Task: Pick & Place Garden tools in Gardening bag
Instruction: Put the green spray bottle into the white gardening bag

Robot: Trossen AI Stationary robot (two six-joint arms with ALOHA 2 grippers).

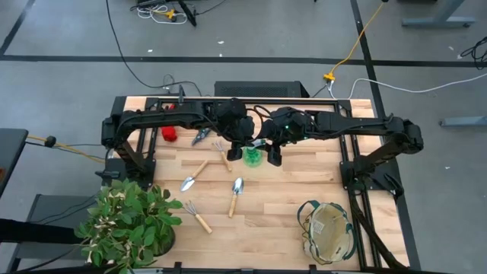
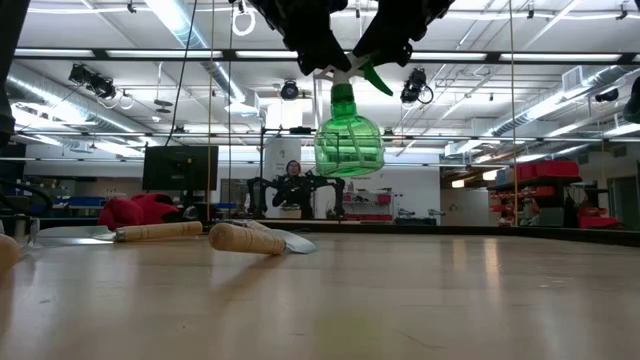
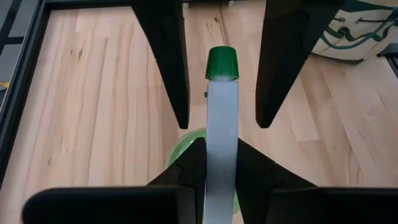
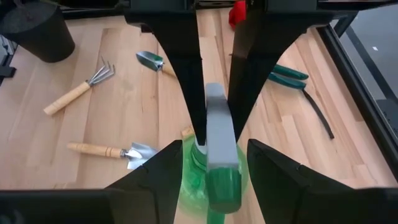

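Hanging well clear of the table point(image 2: 400, 300), the green spray bottle point(image 2: 349, 140) was held by the left gripper alone, with the right gripper open around it, which looked like a handover in mid-air so that the arm nearer the bag could carry it on. The left gripper point(image 3: 222, 163) was clamped on the bottle's white head, its fingers pressed against both flat sides. The right gripper point(image 4: 214, 140) faced it from the opposite side, its fingers open on either side of the bottle's neck; they were not gripping it yet.

The bottle hung upright, long axis vertical, the round green body below the grippers and the head between them. The white head ran level, its green nozzle cap point(image 3: 221, 63) pointing away from the left gripper and toward the right one.

The gardening bag point(image 1: 329, 232) stood well off beyond the right gripper, open mouth up. The trowels point(image 4: 115, 150), rake point(image 4: 78, 90), shears point(image 4: 289, 78) and red gloves point(image 2: 140, 212) lay on the table beneath and beside the grippers, not yet bagged.
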